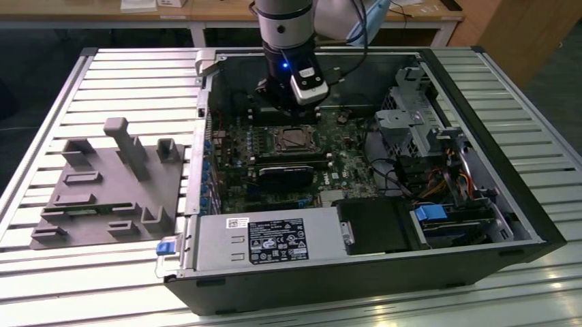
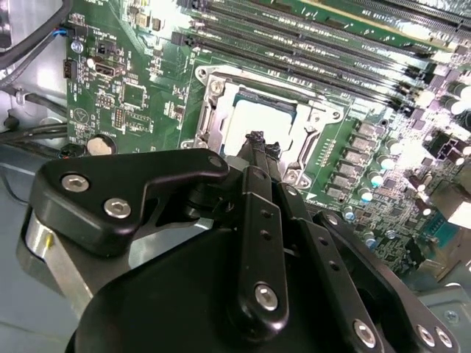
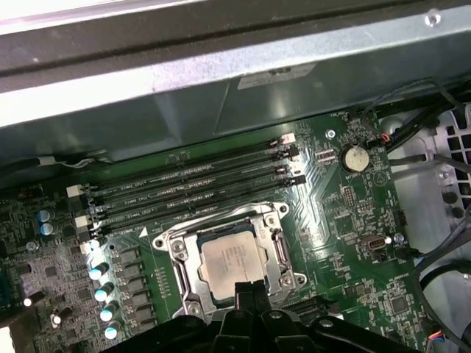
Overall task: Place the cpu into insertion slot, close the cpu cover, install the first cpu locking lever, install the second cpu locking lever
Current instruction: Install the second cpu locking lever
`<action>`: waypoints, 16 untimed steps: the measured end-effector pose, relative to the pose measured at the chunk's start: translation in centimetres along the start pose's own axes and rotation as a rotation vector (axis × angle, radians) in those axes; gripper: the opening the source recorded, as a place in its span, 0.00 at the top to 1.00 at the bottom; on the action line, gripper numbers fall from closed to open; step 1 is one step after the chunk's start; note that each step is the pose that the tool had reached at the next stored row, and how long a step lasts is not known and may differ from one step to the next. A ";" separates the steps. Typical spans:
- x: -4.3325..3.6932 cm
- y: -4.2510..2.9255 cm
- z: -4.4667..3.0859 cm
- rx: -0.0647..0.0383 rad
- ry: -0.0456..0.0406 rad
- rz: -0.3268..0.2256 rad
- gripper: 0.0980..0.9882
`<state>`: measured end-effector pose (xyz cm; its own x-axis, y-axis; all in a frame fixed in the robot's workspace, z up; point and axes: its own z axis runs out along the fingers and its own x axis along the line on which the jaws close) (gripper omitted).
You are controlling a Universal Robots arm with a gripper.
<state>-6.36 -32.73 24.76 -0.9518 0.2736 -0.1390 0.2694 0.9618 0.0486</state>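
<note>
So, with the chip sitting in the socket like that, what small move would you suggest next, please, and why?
Probably a short descent toward the socket's edge: the cpu already lies in the insertion slot with the cpu cover framing it, and the gripper hangs just above its near side.

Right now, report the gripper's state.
Gripper: shut, holding nothing, its tips just above the cpu that sits in the insertion slot.

A workshop: an opened computer case (image 1: 364, 225) on a slatted metal bench (image 1: 118, 75), wooden worktables (image 1: 227, 13) behind.
</note>
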 end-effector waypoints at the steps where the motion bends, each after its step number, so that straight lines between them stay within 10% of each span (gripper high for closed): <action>1: -0.02 -0.08 0.00 0.000 0.0000 0.000 1.00; 16: -0.52 -2.06 0.32 0.000 0.0001 0.000 1.00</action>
<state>-6.38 -34.84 24.42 -0.9518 0.2736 -0.1389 0.2694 0.9618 0.0488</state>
